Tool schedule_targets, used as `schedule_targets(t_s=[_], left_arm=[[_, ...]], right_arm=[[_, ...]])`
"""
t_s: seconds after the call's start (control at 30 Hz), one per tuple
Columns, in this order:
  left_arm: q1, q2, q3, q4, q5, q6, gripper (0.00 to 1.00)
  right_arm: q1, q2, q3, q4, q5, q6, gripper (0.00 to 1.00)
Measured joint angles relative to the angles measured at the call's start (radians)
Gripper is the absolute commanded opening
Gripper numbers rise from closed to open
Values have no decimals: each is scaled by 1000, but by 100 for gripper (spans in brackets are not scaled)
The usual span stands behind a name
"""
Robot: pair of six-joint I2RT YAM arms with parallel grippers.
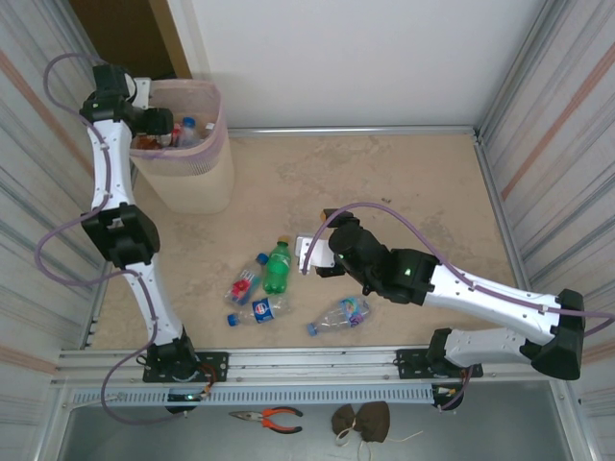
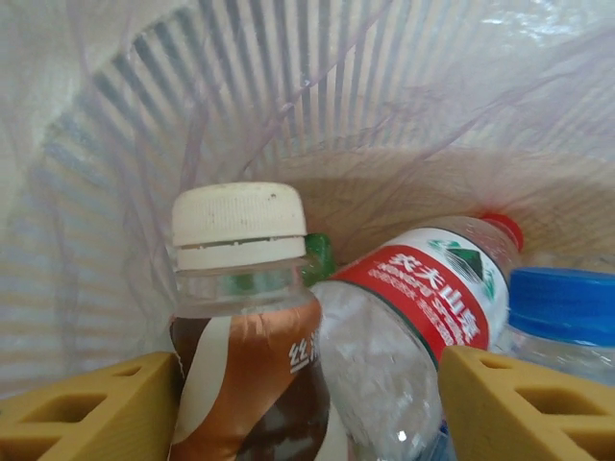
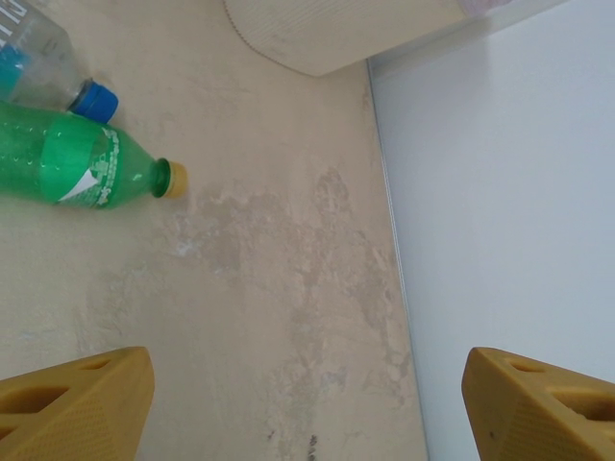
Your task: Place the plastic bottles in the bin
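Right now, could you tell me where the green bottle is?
In the top view the green bottle lies on the table, between a clear bottle and the right gripper.

I see a white-capped, brown-labelled clear plastic bottle (image 2: 245,336) at lower left, a red-labelled clear bottle (image 2: 413,307) leaning beside it, both inside the slotted pale pink bag-lined bin (image 2: 288,77).

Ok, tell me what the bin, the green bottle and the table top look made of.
Bin: pale pink moulded plastic, matte, with slotted walls, lined with thin clear film.
Green bottle: translucent glossy plastic, with light passing through.
Table top: beige, mottled, matte; could be stone or laminate, cannot tell which.
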State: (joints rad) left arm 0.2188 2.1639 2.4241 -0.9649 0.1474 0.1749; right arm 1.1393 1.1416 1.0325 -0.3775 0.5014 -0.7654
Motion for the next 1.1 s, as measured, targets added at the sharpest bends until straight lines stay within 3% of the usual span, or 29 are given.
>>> schedule_targets(t_s=[0.3, 0.53, 0.9, 1.1], left_arm=[[4, -145, -1, -6, 95, -23, 70], [-49, -277, -86, -29, 168, -22, 67], [-357, -478, -416, -56, 161, -18, 66], [-539, -587, -615, -55, 121, -26, 65]], right_arm=[[0, -31, 6, -18, 31, 118, 83], [-11, -63, 45, -31, 56, 315, 83], [-166, -139, 66, -114, 2, 728, 81], [-238, -188, 66, -168, -63, 868, 81]])
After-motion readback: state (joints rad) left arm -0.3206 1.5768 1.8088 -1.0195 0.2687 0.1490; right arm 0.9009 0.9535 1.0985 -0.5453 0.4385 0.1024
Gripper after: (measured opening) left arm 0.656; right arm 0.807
